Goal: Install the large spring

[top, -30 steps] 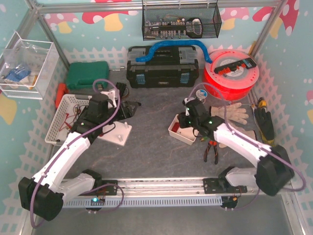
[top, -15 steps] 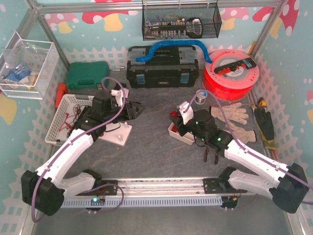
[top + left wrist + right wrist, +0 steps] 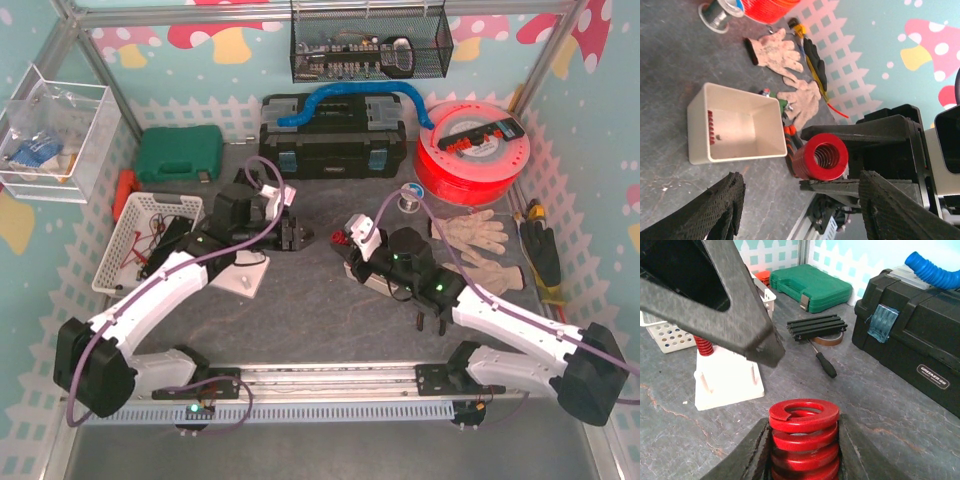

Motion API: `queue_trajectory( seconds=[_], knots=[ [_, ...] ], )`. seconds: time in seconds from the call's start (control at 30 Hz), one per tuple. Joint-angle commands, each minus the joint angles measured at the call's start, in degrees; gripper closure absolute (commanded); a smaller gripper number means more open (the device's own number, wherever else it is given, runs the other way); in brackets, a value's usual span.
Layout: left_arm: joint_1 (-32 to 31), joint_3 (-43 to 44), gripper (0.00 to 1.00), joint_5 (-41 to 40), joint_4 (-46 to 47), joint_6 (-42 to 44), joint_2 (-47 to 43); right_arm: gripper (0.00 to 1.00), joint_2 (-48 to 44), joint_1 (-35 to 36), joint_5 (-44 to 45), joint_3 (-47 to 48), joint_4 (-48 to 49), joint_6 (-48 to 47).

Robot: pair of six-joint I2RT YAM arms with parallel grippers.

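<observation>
- Large spring [image 3: 804, 425] is pinched across its red coils by the right gripper [image 3: 805, 455]. The jaws are closed only to coil width, and the spring is carried clear of the tabletop, about mid-table.
- Its open end is turned toward the left gripper [image 3: 296, 236], which is judged to be a hand-off presentation.
- Left gripper is spread wide with nothing in it and is lined up just beside the spring, not touching. Its fingers [image 3: 720, 210] are seen on either side of the spring from the left wrist.
- White bin [image 3: 735, 125] is sat below the right arm, right of centre. It is judged to be the parts source.
- White fixture [image 3: 725, 380] is placed left of centre, on the left arm's side, which would explain a transfer. A small red spring [image 3: 702, 345] is already seated on one post.
- Toolbox [image 3: 333, 145] is lined along the far edge, out of the working area.
</observation>
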Motion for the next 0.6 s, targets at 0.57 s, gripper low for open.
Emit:
queue_trajectory(
  seconds=[0.57],
  knots=[
    [-2.5, 1.8, 0.54, 5.2, 3.4, -0.4, 6.0, 0.97, 4.8, 3.5, 2.1, 2.2, 7.8, -2.6]
  ],
)
